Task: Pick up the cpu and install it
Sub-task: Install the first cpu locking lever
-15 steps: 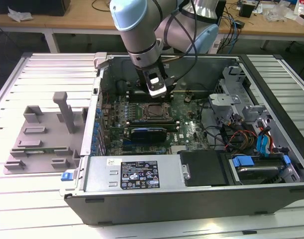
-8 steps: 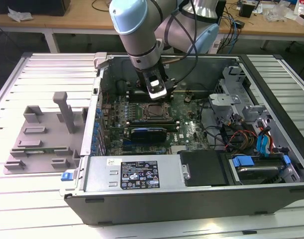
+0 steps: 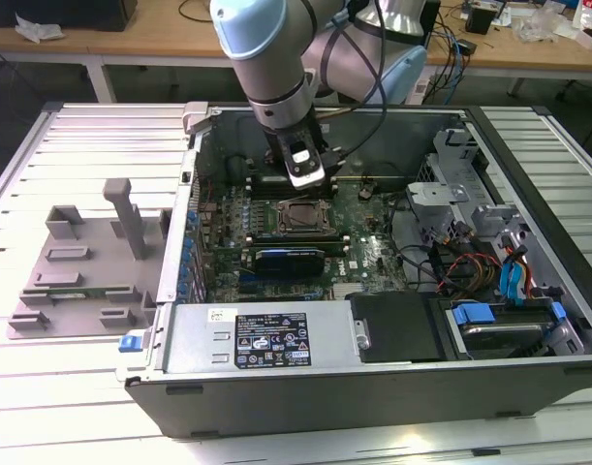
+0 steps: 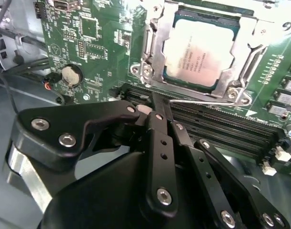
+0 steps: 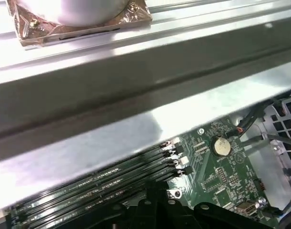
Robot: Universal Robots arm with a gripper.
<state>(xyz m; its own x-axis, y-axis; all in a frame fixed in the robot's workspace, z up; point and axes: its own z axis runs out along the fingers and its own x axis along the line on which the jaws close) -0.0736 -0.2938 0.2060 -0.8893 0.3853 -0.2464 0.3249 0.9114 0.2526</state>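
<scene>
In the second wrist view the cpu (image 4: 198,46), a flat square chip with a silvery-white top, lies inside the socket frame (image 4: 152,45) on the green motherboard. The metal bracket sits around its edges. My gripper (image 4: 158,101) is shut, its black fingers pressed together. The tips stand just outside the socket, beside the end of the thin wire lever (image 4: 207,101), and I see nothing between them. In the exterior view the gripper (image 3: 302,176) hangs inside the open computer case, just behind the socket (image 3: 303,217).
A long black expansion card (image 3: 290,260) sits in front of the socket, with memory slots (image 4: 231,131) beside it. A grey plastic tray (image 3: 82,262) lies on the exterior view's left. The power supply (image 3: 266,336), drive cage (image 3: 451,189) and cables crowd the case.
</scene>
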